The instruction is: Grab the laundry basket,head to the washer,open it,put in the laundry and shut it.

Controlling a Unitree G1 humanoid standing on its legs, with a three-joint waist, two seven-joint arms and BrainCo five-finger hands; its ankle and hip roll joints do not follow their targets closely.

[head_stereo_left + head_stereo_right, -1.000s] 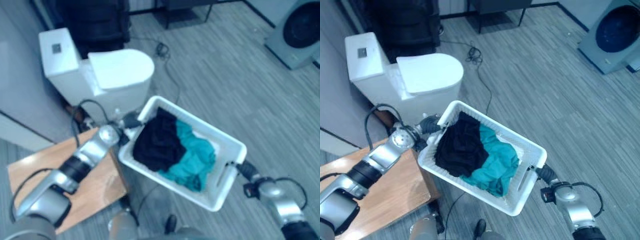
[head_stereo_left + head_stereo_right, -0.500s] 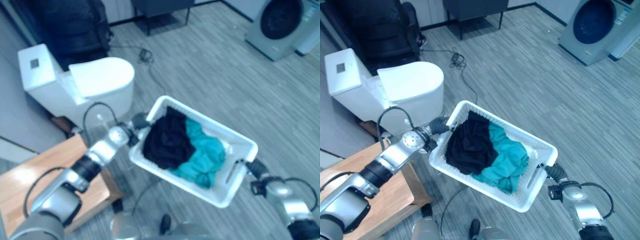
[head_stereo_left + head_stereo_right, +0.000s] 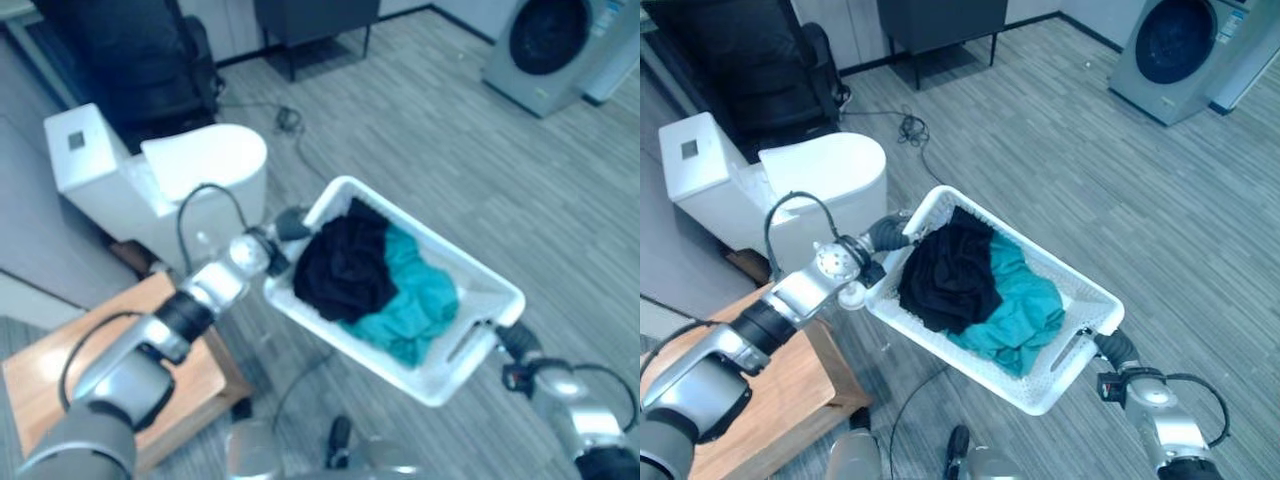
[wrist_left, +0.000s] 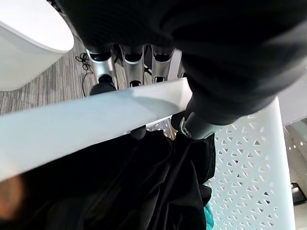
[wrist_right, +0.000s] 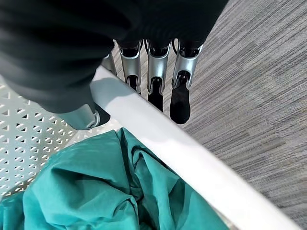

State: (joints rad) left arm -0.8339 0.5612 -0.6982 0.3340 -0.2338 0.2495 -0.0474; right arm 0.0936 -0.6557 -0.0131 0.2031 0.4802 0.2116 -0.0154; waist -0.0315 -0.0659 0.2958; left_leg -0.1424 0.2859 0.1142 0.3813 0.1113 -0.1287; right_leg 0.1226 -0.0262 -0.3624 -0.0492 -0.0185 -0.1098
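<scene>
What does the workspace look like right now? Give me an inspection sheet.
Surface: grey plank floor; the basket is carried above it.
Job's things: white laundry basket holds a black garment and a teal garment. Washer stands far off, door shut.
Clutter: white toilet, wooden table, dark chair.
Hands: left hand grips one end rim, fingers outside, thumb inside; right hand likewise grips the opposite rim.
Cables: a black cable lies on the floor near the toilet.
Surroundings: dark cabinet on legs at the back.
</scene>
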